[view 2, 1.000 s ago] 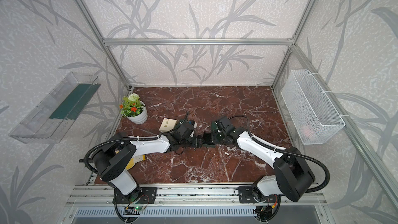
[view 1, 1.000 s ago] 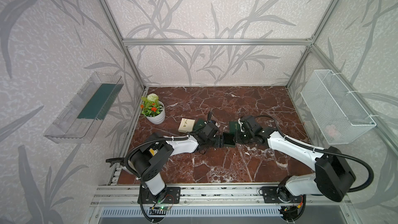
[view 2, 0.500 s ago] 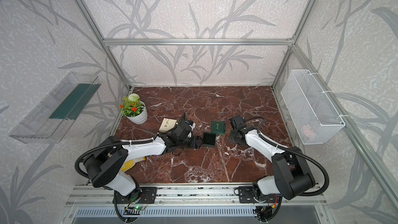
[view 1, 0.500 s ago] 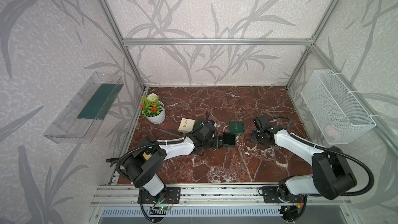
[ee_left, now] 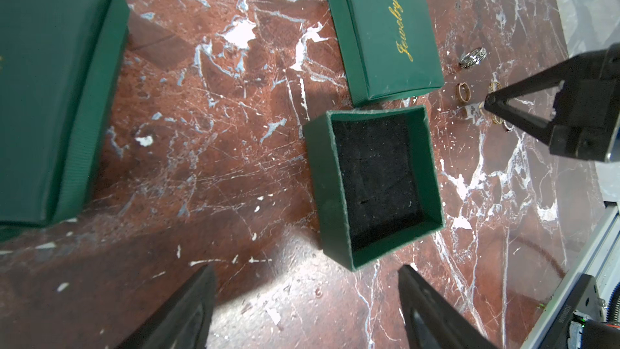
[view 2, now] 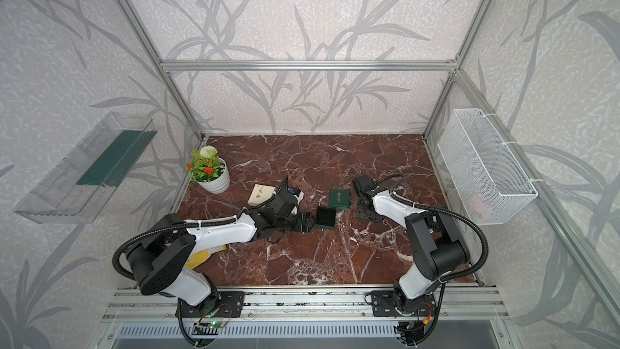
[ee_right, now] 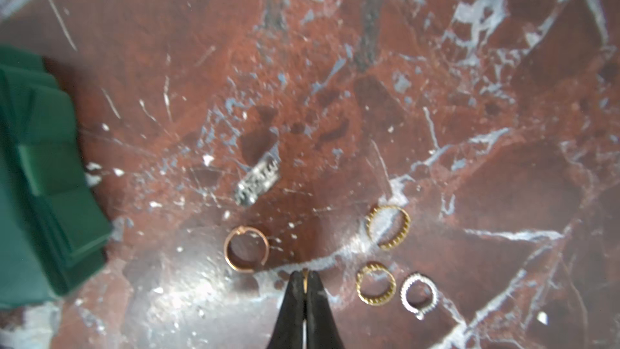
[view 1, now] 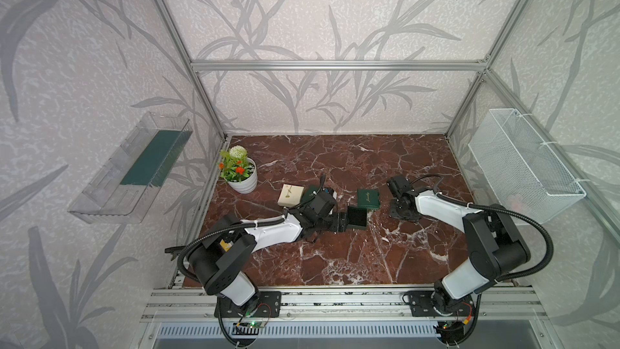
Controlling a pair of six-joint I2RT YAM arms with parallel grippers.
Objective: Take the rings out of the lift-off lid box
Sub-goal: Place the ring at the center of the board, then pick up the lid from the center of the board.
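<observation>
Right gripper [ee_right: 304, 283], tips nearly together, pinches what looks like a thin gold ring [ee_right: 304, 275], edge-on and mostly hidden. Five rings [ee_right: 389, 226], plain, chain-textured and beaded, one blurred, lie on veined marble [ee_right: 469, 112] right of the foam-lined box [ee_left: 318, 179]. Left gripper [ee_left: 305, 268] gapes, empty.

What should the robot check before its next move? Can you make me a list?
1. Box empty: ok, only black padding shows.
2. Lid off, beside box: ok.
3. Rings out of box: ok, five lie outside.
4. Right gripper empty: not ok, its tips pinch a gold sliver, maybe another ring.
5. Left gripper open, not gripping box: ok.
</observation>
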